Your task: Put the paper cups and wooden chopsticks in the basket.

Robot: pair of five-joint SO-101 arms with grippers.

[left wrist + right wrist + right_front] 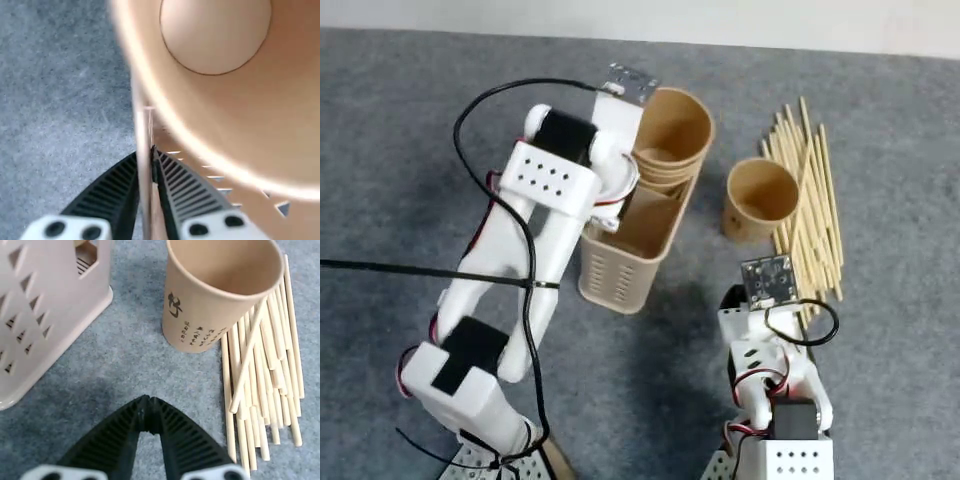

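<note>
Left hand [150, 152] pinches the rim of the basket beside the stacked cups [672, 140]; right hand [150, 402], closed and empty, sits nearer the lone cup [215, 305] and chopsticks [265, 375], lying lengthwise just ahead.

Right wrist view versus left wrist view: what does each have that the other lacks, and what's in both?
The right wrist view has a loose paper cup standing on the grey carpet, the wooden chopsticks lying beside it, and the right gripper shut on nothing. The left wrist view has the left gripper shut on the wall of the basket, beside a second cup seen close up from its open end. Both share the grey carpet and the basket with its triangular holes.
</note>
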